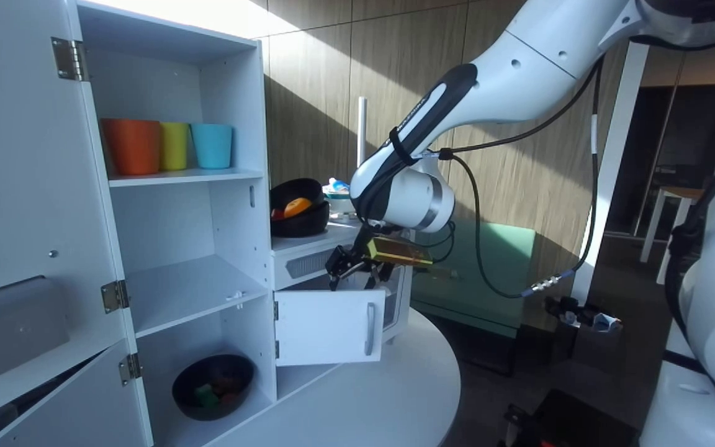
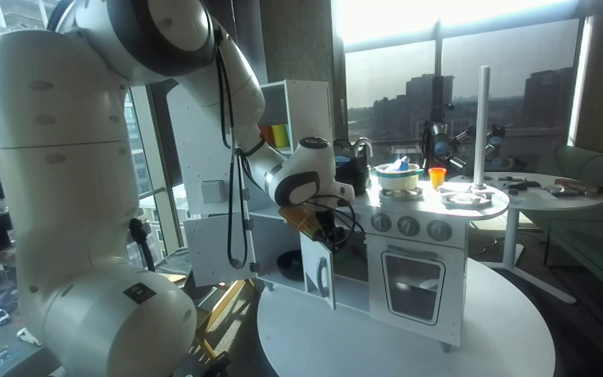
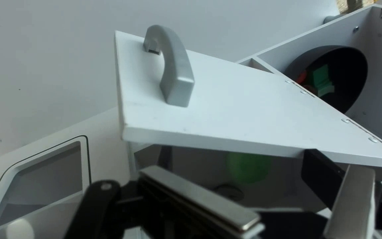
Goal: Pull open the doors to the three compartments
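The fingers point(image 3: 199, 198) stand apart, unclenched, near the top edge of a small white door point(image 3: 230, 99) that hangs swung outward, its curved gray handle point(image 3: 177, 66) on the outer face; whether they touch it cannot be told. Just behind lies the partly exposed compartment point(image 2: 353, 293), a round green item point(image 3: 248, 167) blurred inside. To one side, a neighboring compartment point(image 1: 171, 354) holds a black bowl point(image 3: 351, 73), a second door point(image 1: 90, 403) swung wide on a metal hinge point(image 1: 130, 368). To the other, a windowed oven door point(image 2: 414, 283) sits flush with the front of the toy kitchen point(image 2: 394, 238), which rests on a round white counter point(image 1: 395, 397). In an exterior view, an orange cup point(image 1: 136, 147), a yellow-green cup point(image 1: 173, 146) and a blue cup point(image 1: 213, 146) line a shelf point(image 1: 187, 179); farthest off, hazy buildings point(image 2: 395, 112) rise outside.
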